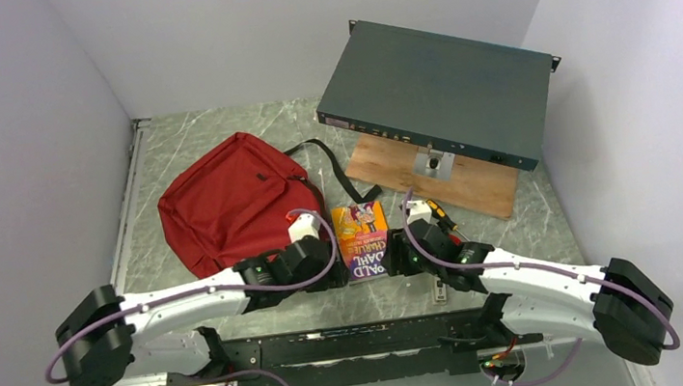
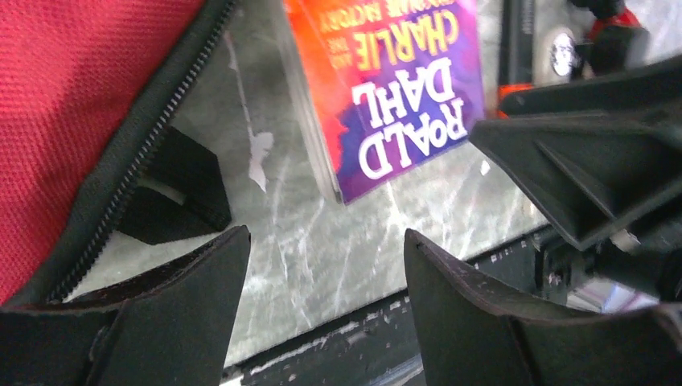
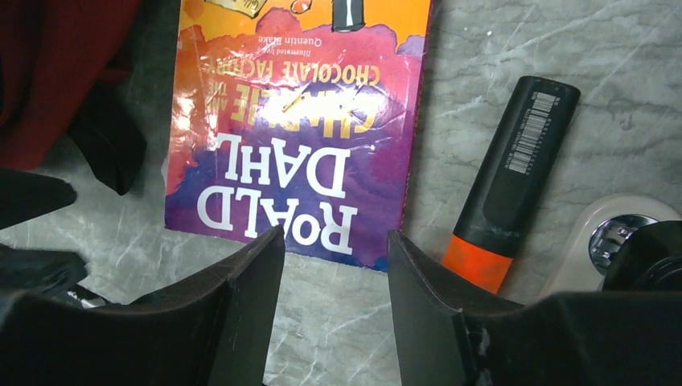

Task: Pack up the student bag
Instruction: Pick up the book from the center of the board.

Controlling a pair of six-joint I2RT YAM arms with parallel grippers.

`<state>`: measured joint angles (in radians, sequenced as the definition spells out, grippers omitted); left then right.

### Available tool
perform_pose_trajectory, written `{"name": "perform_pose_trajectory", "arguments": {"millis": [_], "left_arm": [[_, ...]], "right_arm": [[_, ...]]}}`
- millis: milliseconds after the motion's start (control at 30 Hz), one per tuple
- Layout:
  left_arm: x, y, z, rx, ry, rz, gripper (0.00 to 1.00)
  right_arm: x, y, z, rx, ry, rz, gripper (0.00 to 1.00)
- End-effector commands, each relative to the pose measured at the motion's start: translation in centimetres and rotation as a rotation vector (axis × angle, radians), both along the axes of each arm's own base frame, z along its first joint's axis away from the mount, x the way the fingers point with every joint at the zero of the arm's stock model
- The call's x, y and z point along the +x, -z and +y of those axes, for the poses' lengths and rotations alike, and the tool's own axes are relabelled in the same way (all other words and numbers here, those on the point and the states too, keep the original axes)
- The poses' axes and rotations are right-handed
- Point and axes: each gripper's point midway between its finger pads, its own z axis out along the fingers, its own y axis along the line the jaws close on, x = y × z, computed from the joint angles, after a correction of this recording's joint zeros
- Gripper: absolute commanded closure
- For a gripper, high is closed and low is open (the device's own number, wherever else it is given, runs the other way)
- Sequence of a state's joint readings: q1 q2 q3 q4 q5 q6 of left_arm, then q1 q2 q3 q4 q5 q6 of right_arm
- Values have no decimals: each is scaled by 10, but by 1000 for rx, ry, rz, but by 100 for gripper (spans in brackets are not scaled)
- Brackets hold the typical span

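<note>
The dark red bag (image 1: pixel 237 200) lay flat on the marbled tabletop (image 1: pixel 214 135), left of centre, its black zip (image 2: pixel 137 161) facing a Roald Dahl book (image 1: pixel 362 239) that rested just beside it on the right. A black strap (image 1: pixel 334 160) trailed from the bag towards a flat teal box (image 1: pixel 438 90), which sat tilted at the back right over a wooden board (image 1: pixel 453 180). The left hand (image 2: pixel 326 241) hovered low over bare tabletop between bag and book, jaws apart and empty. The right hand (image 3: pixel 335 237) hung by the book's right edge, jaws likewise apart with nothing between them. The two hands stood close together, one at each side of the book, the right one crowding the edge of the left wrist view. A black-and-orange marker (image 3: pixel 511 209) lay just right of the book, apart from it, and a pale rounded item (image 3: pixel 599 229) beside the marker was partly hidden behind the right hand.
</note>
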<state>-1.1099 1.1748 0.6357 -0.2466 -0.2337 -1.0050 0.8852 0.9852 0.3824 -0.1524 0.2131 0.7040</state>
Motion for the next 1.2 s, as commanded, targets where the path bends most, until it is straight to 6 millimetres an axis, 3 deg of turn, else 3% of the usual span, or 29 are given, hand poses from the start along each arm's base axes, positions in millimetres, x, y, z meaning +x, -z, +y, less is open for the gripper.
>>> {"name": "perform_pose_trajectory", "arguments": {"millis": [0,367,633,833,1000,1167], "left_arm": [[27,-8,-13,-42,-183,-20,26],[37,15,-49,-68,-143,35,37],[48,34,-60,-109,-120,100,48],[49,19,-71,-125,-42,59,64],[51,4,-67,-111,-21,15,76],[52,-3,-65,-99,6,-25,96]], "right_arm": [[11,-10,7,54,4,-43,49],[11,11,4,49,1,7,54],[6,20,9,82,-14,37,57],[2,27,11,83,-26,64,58],[-1,25,13,84,-49,71,60],[-2,14,9,70,-73,41,49]]}}
